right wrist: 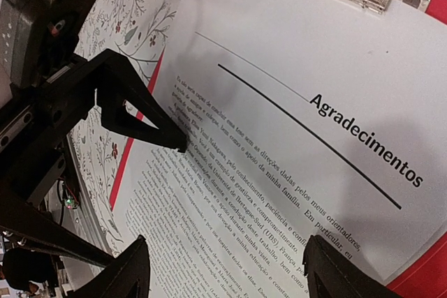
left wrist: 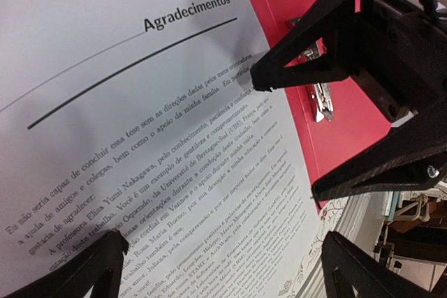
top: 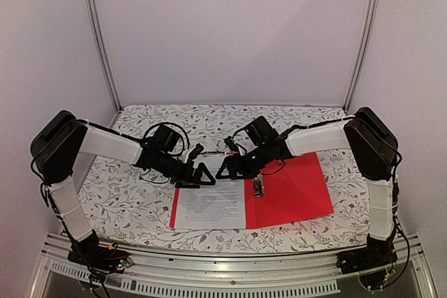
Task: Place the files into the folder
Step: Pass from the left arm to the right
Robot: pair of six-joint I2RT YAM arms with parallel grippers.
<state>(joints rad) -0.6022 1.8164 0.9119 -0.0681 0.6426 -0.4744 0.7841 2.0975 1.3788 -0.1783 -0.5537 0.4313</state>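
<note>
Files (top: 209, 206) lie flat on the left leaf of the open folder (top: 297, 190), just beside its clip (top: 257, 188). Left hand (top: 201, 176) and right hand (top: 227, 170) are both released and empty, poised over the sheet's far edge. Placing looks done — next, probably square the sheets or swing the red cover shut.

The folder (top: 293, 186) is lying open on the table (top: 133, 200). The files (top: 209, 206) are lying on its left half, with the clip (top: 257, 188) just right of them. Over their far edge, the left gripper (top: 207, 175) and right gripper (top: 222, 169) are facing each other closely.
</note>
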